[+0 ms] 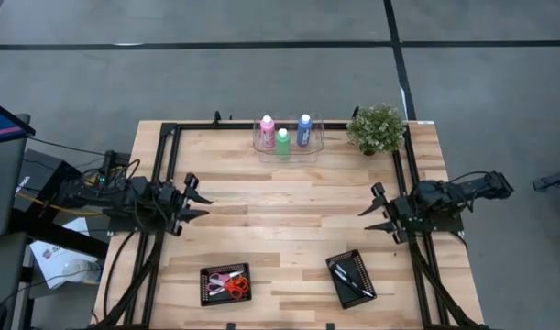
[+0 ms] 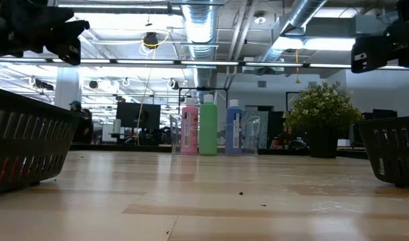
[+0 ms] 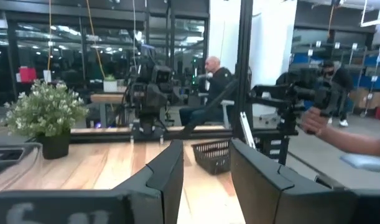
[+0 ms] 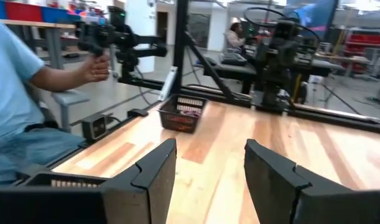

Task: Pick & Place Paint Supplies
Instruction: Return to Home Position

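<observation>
Sitting at the worktop's (image 1: 289, 229) front edge, well apart from the potted plant (image 1: 376, 128), the left black bin (image 1: 206, 286) holds pink and red scissors (image 1: 229, 284) and the right black bin (image 1: 363, 263) dark-handled brushes (image 1: 353, 279). Nearer the plant, the left end effector (image 1: 195, 203) and right end effector (image 1: 378, 211) hover spread and empty. Just beside the plant, the pink bottle (image 1: 267, 130), green bottle (image 1: 283, 140) and blue bottle (image 1: 304, 129), white-capped, stand upright in a clear tray (image 1: 294, 152).

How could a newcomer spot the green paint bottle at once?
At the far edge of the wooden table, beside the potted plant, a clear tray holds three white-capped bottles. The green paint bottle stands between the pink bottle and the blue bottle.
</observation>
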`<action>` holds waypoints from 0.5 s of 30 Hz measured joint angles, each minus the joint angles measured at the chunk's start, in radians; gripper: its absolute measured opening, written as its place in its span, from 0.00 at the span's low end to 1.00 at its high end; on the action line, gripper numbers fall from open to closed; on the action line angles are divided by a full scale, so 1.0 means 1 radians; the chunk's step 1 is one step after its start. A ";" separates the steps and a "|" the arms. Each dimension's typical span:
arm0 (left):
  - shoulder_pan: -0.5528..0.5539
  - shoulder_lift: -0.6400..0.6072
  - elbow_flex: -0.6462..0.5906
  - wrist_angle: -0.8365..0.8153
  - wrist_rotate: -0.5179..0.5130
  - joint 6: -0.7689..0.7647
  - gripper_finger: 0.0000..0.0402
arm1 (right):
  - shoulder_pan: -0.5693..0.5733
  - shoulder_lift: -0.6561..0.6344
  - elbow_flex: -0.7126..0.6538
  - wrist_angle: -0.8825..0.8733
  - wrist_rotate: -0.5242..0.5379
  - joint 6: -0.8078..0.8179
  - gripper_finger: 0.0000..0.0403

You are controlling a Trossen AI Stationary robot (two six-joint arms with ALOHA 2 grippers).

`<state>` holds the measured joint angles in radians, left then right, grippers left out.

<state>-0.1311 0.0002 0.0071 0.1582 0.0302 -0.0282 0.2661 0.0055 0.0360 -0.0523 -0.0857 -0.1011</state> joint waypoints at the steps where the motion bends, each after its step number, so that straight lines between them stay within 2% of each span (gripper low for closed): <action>1: 0.016 0.000 0.000 0.003 0.022 -0.011 0.31 | 0.000 -0.001 0.000 -0.003 0.015 0.006 0.43; 6: 0.060 0.000 0.000 0.003 0.134 -0.029 0.30 | 0.000 -0.002 0.000 -0.008 0.050 0.018 0.43; 15: 0.058 0.000 0.000 0.015 0.139 -0.029 0.31 | 0.000 0.000 0.000 -0.011 0.061 0.136 0.43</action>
<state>-0.0731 0.0002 0.0067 0.1731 0.1692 -0.0574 0.2661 0.0055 0.0360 -0.0631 -0.0251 0.0351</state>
